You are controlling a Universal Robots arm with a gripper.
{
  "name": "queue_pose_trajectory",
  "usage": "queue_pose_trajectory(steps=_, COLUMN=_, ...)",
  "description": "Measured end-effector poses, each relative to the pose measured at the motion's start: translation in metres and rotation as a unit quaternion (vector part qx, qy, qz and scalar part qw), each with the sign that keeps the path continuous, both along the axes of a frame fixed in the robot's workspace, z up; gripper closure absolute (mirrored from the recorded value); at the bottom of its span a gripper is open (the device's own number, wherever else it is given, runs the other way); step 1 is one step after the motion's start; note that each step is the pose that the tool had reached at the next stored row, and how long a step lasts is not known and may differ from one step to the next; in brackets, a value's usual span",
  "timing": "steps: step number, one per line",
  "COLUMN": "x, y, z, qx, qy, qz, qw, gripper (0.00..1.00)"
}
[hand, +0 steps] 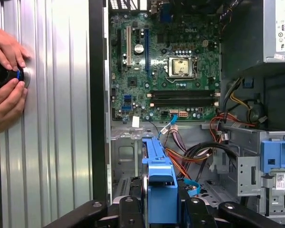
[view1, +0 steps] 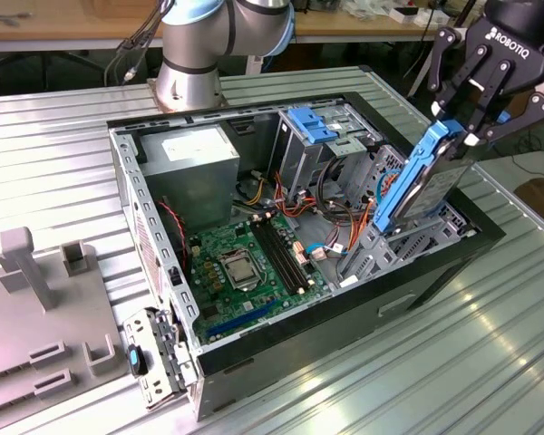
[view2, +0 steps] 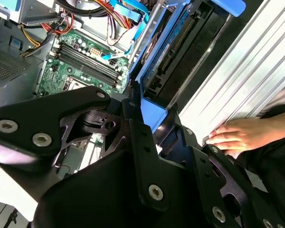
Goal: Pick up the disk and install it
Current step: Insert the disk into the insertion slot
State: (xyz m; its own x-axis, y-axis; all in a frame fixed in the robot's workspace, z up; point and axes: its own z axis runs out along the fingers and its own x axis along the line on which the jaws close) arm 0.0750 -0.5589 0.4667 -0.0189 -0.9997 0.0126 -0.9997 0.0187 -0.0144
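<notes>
Exterior view | tool point(view1: 460, 134) clamps disk point(view1: 424, 188) tilted over drive cage point(view1: 432, 238) | cables point(view1: 331, 220) beside

- The case point(view1: 363, 313) is open on top, with wide room above the green board point(view1: 245, 263).
- The grey power box point(view1: 195, 168) and the metal cage point(view1: 331, 136) fill the back of the case in the exterior view.
- Red and orange wires point(view1: 319, 216) crowd the gap beside the disk point(view1: 423, 186), which stands tilted.
- A person's hands point(hand: 8, 99) rest on the table point(hand: 52, 142), just beside the case.

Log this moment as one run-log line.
end effector: shut on disk | disk: tilted, over drive cage in open case | hand: on table beside case
</notes>
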Motion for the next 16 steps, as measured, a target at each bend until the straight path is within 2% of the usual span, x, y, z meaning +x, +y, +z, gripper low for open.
queue_pose_trajectory(steps=3, x=0.0029, y=0.0000, z=-0.0011, qx=0.0000, qy=0.0000, qz=0.000, qw=1.0000, gripper=0.63)
queue_pose_trajectory(steps=16, x=0.0030, y=-0.0001, z=-0.0068, qx=0.0000, qy=0.0000, qz=0.000, qw=1.0000, gripper=0.63)
